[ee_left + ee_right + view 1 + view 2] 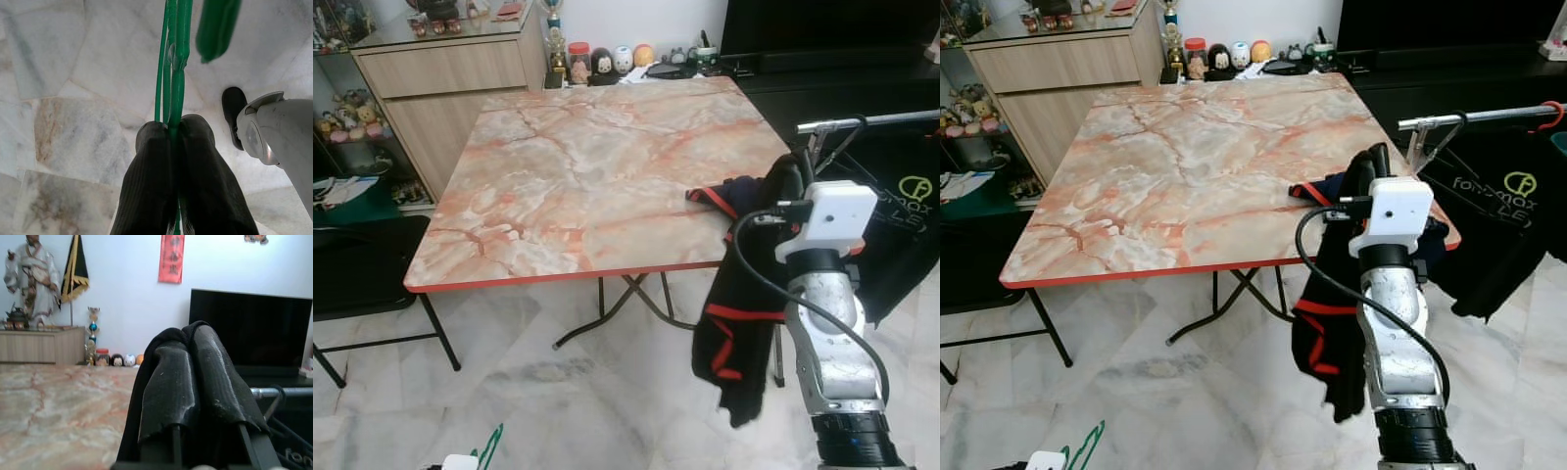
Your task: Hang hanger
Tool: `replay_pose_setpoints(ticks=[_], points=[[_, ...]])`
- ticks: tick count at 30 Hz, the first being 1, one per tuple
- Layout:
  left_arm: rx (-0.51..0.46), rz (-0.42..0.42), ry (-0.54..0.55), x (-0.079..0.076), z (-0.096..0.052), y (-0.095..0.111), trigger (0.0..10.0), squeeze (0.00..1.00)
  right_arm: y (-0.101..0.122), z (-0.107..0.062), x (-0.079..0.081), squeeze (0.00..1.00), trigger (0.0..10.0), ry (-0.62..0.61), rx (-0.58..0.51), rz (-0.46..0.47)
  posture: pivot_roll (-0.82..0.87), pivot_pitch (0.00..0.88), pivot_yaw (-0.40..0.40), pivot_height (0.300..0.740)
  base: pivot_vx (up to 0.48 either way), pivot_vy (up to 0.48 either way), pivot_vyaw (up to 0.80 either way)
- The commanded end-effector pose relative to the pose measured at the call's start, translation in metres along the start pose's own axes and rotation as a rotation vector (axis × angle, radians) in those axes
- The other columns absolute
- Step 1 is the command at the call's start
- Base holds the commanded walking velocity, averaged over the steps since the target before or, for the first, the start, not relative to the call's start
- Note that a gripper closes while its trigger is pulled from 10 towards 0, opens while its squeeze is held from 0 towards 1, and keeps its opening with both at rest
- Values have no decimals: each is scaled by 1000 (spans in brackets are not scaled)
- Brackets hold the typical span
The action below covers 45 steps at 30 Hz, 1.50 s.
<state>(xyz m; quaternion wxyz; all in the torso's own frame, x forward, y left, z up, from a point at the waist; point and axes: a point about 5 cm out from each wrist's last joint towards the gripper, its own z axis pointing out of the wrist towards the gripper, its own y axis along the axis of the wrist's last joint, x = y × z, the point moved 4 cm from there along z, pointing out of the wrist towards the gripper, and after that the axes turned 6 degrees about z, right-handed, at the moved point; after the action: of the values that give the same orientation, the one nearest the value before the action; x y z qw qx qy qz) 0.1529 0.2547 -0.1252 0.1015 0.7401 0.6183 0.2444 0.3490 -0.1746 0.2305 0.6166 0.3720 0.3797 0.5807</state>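
I stand before the middle of the near edge of the surface [578, 176], a square marble-patterned top with a red rim on folding legs. Its whole top is bare apart from the near right corner, and pale marble floor [558, 392] lies open under it and along its near edge. Left of the surface a black chair [362, 269] stands just beside its left edge. Behind it, a wooden cabinet [450, 78] sits at the far left corner, and a row of small figurines [607, 61] lines the wall at the far edge. Right of the surface a metal rail [1479, 116] runs level, close to the corner, with dark clothes hanging below it and a dark TV unit behind.

My right arm rises at that corner. A black garment [739, 323] with red trim lies on the corner, drapes over my right pincer [788, 181] and hangs down past the surface's edge toward the floor. My right wrist view shows both fingers [215, 377] side by side, pressed together on the garment, with the rail just beyond them.

My left pincer [171, 134] hangs low, out in front of the surface's near edge and over the floor. My left wrist view shows its fingers pinched shut on the thin green hanger [175, 63], with only its tip [489, 446] visible in the head views.
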Motion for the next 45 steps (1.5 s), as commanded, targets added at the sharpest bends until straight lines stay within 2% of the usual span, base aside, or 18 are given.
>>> replay_pose_setpoints(ticks=[1,4,12,32,45], points=[[24,17,3,5,-2,-9,10000,0,21,6,5,0,10000,18,-72,-1,-195,0,64,740,0,0,0],[65,23,15,9,-5,-23,10000,0,27,8,5,0,10000,20,-85,0,-191,0,61,740,0,0,0],[76,13,1,3,-6,-30,10000,0,38,14,8,0,10000,32,-112,3,-195,0,55,740,0,0,0],[62,9,-6,-2,-4,-23,10000,0,46,20,13,0,10000,52,-130,5,-196,0,57,740,12,0,0],[68,7,-19,-7,-5,-26,10000,0,51,22,14,0,10000,54,-146,5,-196,0,55,740,262,0,0]])
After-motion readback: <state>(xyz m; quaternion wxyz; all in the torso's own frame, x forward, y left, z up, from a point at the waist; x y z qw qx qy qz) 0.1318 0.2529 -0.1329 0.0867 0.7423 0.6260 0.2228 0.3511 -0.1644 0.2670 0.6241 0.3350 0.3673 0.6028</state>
